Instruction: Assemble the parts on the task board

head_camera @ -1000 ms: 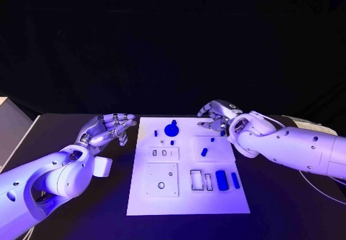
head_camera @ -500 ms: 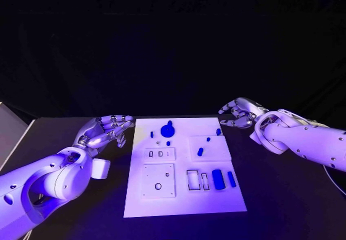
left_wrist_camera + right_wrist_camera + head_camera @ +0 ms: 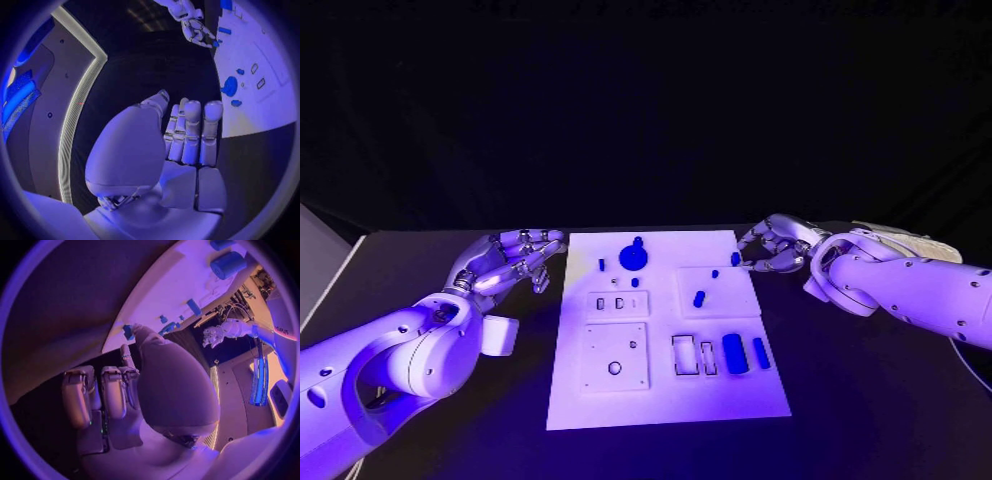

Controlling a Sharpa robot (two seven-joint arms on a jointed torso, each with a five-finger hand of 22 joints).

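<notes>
The white task board (image 3: 661, 400) lies in the middle of the black table. On it are a round blue knob (image 3: 635, 257), several small blue pegs, a blue block (image 3: 734, 353) and a blue bar (image 3: 762, 352). A small blue part (image 3: 736, 258) stands at the board's far right edge. My right hand (image 3: 773, 245) is beside it with fingers curled, its fingertips at the part; the right wrist view shows the thumb tip against this part (image 3: 128, 331). Whether it is pinched I cannot tell. My left hand (image 3: 516, 255) hovers off the board's far left corner, fingers apart, holding nothing (image 3: 187, 130).
The board has rectangular recesses (image 3: 612, 303), a square inset plate (image 3: 616, 357) and narrow slots (image 3: 687, 355). A pale object (image 3: 899, 240) lies on the table behind my right arm. Bare black table (image 3: 877, 410) flanks the board on both sides.
My right hand, which had drawn back to the right of the board, has come back to the small blue part at the far right edge. The left hand stays put. The view has shifted slightly.
</notes>
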